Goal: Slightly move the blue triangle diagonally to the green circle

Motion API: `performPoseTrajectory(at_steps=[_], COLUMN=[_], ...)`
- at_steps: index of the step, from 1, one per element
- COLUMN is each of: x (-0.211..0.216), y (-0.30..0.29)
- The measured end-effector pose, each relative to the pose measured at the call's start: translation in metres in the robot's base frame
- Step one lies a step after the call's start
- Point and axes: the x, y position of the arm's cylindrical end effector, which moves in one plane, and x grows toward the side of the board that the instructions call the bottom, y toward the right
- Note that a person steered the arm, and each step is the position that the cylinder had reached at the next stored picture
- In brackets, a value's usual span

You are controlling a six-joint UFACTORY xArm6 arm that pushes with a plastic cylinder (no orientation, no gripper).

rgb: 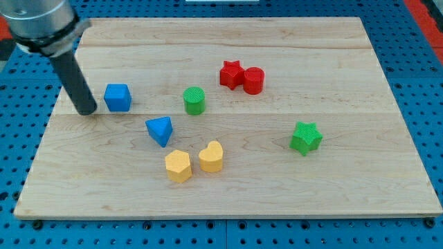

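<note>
My tip point(88, 111) — a bare rod, no pincer to judge — rests just left of the blue cube point(118, 97), apart from the blue triangle point(160, 130) and green circle point(194, 100).

Grey collar (metallic), straight black rod point(76, 79)

- The rod is dark, near black, down to its tip point(87, 111); the housing above it is grey.
- The blue triangle point(160, 130) and the blue cube point(118, 97) share one mid blue.
- The green circle point(194, 100) and the green star point(306, 137) are bright green.
- The red star point(232, 74) and the red cylinder point(254, 80) are the same red.
- The yellow hexagon point(178, 165) and the yellow heart point(212, 156) are warm yellow.
- The wooden board point(332, 62) is pale, with fine lengthwise grain.
- The surrounding base point(422, 83) is blue, patterned with rows of small holes.
</note>
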Motion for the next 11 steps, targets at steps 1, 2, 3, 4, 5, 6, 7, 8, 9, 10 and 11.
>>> performPoseTrajectory(at_steps=[1, 2, 3, 4, 5, 6, 7, 8, 9, 10, 11], x=[-0.009, -0.007, 0.044, 0.098, 0.091, 0.082, 0.075, 0.061, 0.061, 0.06, 0.06], y=[0.017, 0.073, 0.042, 0.098, 0.181, 0.192, 0.139, 0.132, 0.165, 0.155, 0.124])
